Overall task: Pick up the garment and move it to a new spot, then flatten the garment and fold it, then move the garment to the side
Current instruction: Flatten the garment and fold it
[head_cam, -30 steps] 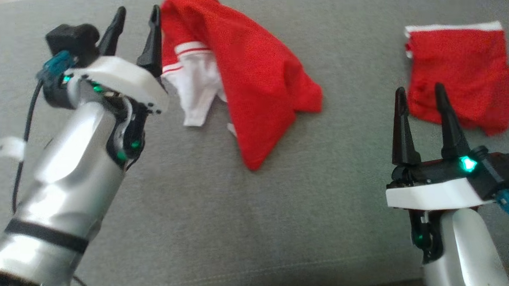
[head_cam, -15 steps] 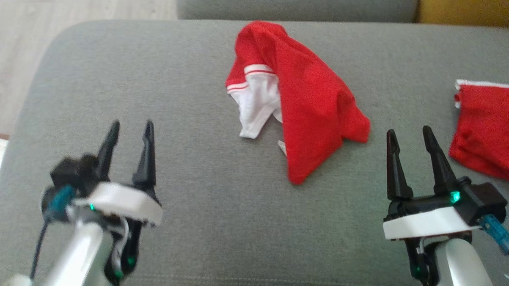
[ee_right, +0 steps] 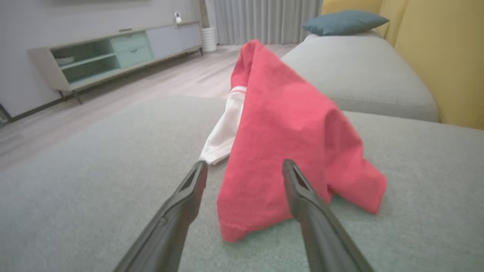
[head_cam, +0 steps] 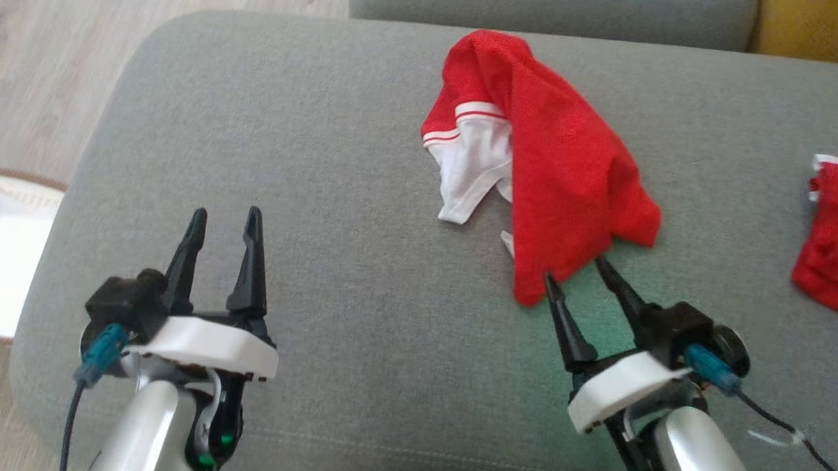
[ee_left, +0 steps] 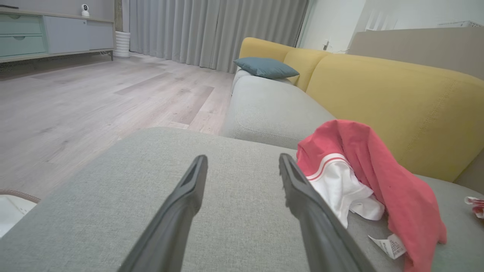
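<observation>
Finds the red-and-white garment [head_cam: 568, 164] crumpled in a heap on the grey sofa seat [head_cam: 323, 190], toward the yellow backrest [ee_left: 397, 102]. Holds the right pincer [head_cam: 572, 267] wide open at the heap's near red corner, one finger on either side of it, gripping nothing. Holds the left pincer [head_cam: 226, 213] just as open above bare cushion, well apart from the cloth. Shows a second red garment [head_cam: 834, 236] lying at the seat's right edge.

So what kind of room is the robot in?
Probably a living room in a home: a grey fabric sofa with yellow back cushions, a long low cabinet with drawers, and floor-length grey curtains.
</observation>
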You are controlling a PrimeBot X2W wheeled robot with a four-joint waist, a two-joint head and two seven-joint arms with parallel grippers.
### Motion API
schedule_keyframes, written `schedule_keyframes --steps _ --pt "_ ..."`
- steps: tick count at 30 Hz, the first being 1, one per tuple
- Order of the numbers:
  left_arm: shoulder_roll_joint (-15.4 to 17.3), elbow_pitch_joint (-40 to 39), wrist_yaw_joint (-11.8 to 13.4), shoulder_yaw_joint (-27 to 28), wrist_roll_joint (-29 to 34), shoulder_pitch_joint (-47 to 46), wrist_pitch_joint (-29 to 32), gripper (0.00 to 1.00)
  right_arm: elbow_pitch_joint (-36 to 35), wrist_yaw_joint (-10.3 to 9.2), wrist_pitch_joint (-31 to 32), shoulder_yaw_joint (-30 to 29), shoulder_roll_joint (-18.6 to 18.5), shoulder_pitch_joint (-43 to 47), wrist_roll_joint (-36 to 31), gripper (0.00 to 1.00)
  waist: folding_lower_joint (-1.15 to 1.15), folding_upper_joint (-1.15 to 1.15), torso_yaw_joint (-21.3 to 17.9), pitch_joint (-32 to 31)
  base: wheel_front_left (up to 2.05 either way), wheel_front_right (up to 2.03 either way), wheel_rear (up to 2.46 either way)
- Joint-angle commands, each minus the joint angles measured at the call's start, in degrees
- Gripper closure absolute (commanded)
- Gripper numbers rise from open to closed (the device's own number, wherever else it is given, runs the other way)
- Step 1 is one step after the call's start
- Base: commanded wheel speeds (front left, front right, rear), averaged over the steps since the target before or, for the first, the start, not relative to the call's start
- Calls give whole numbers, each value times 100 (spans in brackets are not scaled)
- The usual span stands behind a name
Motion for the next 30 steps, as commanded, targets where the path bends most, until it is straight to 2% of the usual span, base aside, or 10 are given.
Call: schedule_keyframes --steps 1,7,11,14,21,22,23,26,30 --pt "-3 -178 -47 290 70 -284 -33 0 -64 37 56 165 -12 -345 7 0 0 0 110 109 0 0 0" --pt "-288 -88 -292 482 233 -337 -33 0 638 37 339 219 -12 -749 -256 0 0 0 411 365 0 0 0" --pt "-418 -4 -434 606 320 -397 -33 0 1040 37 428 13 -12 -988 -514 0 0 0 586 531 0 0 0" --pt "-475 24 -497 674 347 -434 -33 0 1211 37 411 -7 -12 -1078 -479 0 0 0 664 599 0 0 0" --pt "-612 106 -672 870 429 -507 -34 0 1803 37 408 -127 -12 -1455 -898 0 0 0 750 797 0 0 0" --pt "-623 119 -691 886 437 -520 -34 0 1867 37 397 -143 -12 -1491 -908 27 0 0 751 803 0 0 0" --pt "-633 133 -705 905 442 -535 -34 0 1918 37 372 -151 -12 -1529 -920 100 0 0 745 805 0 0 0" --pt "-656 177 -756 960 470 -577 -34 0 1956 37 120 -52 -12 -1627 -768 100 0 0 676 720 0 0 0" --pt "-665 205 -780 1004 499 -558 -34 0 1758 37 -175 446 -12 -1703 -402 100 0 0 561 529 0 0 0"
